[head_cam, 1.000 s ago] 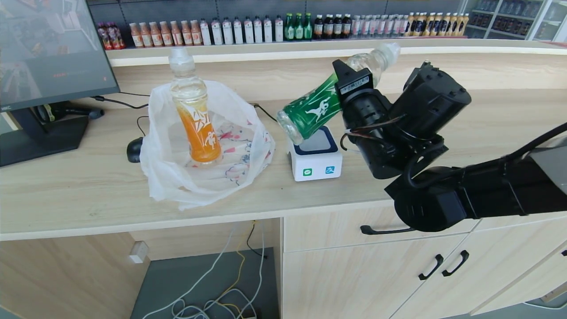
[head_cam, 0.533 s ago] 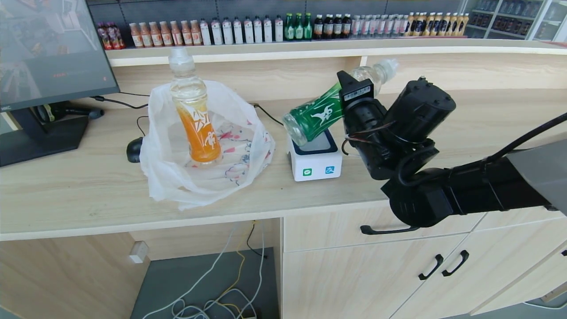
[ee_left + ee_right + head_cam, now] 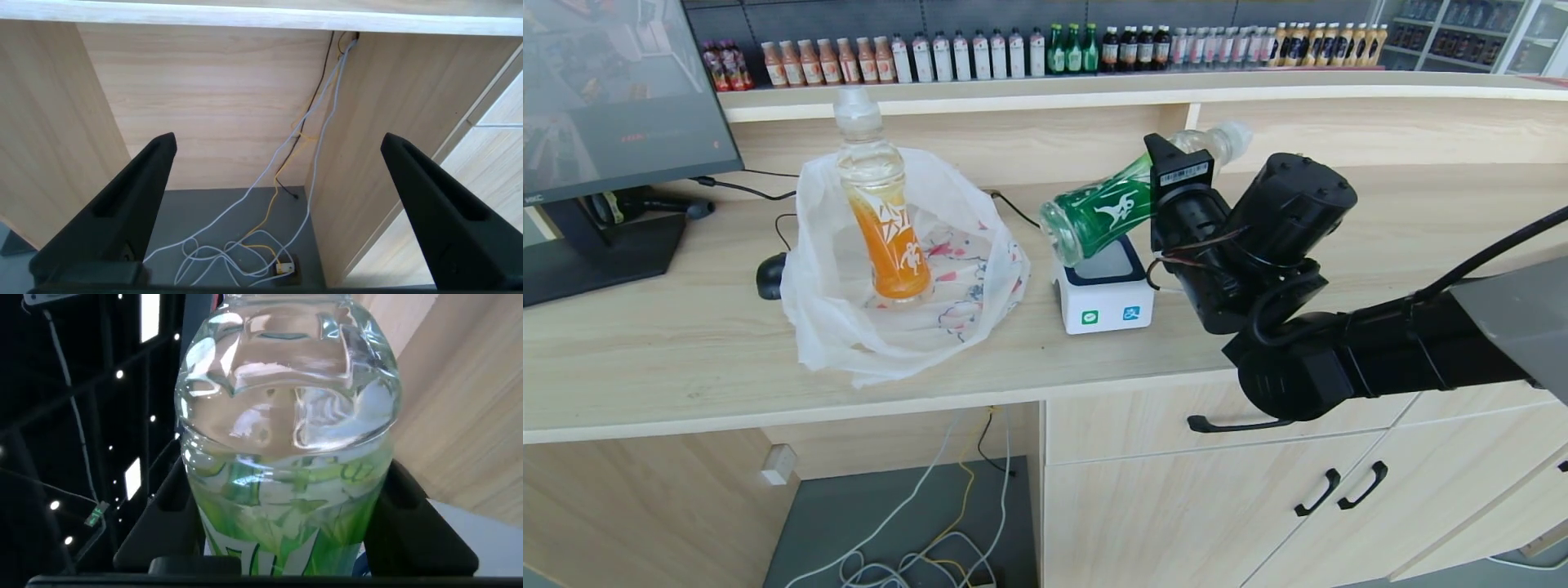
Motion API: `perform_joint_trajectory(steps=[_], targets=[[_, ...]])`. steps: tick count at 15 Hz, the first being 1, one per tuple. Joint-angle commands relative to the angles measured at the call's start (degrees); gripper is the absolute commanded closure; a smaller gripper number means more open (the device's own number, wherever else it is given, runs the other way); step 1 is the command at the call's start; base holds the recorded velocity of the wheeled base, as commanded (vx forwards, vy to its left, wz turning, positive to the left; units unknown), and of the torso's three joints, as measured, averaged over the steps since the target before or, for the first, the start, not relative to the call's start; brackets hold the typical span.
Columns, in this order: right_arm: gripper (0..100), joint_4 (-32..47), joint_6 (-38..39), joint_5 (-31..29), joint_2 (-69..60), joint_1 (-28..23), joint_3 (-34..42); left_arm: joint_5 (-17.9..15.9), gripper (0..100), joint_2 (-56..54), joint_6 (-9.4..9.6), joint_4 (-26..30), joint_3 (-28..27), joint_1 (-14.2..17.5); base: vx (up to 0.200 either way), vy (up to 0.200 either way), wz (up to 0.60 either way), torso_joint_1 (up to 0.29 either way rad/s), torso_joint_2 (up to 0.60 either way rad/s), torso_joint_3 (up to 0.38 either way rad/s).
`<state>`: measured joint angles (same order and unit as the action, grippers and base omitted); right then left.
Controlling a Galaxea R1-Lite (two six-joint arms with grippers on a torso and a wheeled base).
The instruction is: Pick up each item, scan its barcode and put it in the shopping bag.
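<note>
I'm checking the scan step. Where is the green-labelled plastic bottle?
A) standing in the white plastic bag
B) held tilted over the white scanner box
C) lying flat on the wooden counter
B: the right gripper holds the green-labelled plastic bottle tilted, base lowest, over the white scanner box; the orange drink bottle is what stands in the white plastic bag.

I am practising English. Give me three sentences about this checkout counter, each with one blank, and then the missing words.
1. The right gripper is ____ on the green bottle, tilted over the white scanner.
2. The shopping bag holds ____ bottle, the orange bottle.
3. The left gripper is ____ and holds nothing.
Missing words: shut; one; open.
</note>
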<state>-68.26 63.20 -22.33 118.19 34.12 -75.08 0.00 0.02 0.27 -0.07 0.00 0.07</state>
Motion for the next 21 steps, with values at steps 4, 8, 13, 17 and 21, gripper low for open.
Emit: perform_joint_trajectory(steps=[4, 8, 13, 17, 21], targets=[[100, -0.1, 2.6, 0.1, -0.1, -0.2, 2.2, 0.0, 0, 0.0, 0.00, 0.0, 0.0, 0.0, 0.000, 0.000, 0.00, 0.000, 0.00, 0.000], [100, -0.1, 3.5, 0.2, -0.1, -0.4, 2.2, 0.0, 0, 0.0, 0.00, 0.0, 0.0, 0.0, 0.000, 0.000, 0.00, 0.000, 0.00, 0.000], [100, -0.1, 4.0, 1.2, -0.1, -0.5, 1.7, 0.0, 0, 0.0, 0.00, 0.0, 0.0, 0.0, 0.000, 0.000, 0.00, 0.000, 0.00, 0.000], [100, -0.1, 4.6, 1.0, -0.2, -0.9, 2.0, 0.0, 0, 0.0, 0.00, 0.0, 0.0, 0.0, 0.000, 0.000, 0.00, 0.000, 0.00, 0.000], [100, 0.0, 4.6, 1.1, -1.8, -1.0, 2.4, 0.0, 0, 0.0, 0.00, 0.0, 0.0, 0.0, 0.000, 0.000, 0.00, 0.000, 0.00, 0.000]])
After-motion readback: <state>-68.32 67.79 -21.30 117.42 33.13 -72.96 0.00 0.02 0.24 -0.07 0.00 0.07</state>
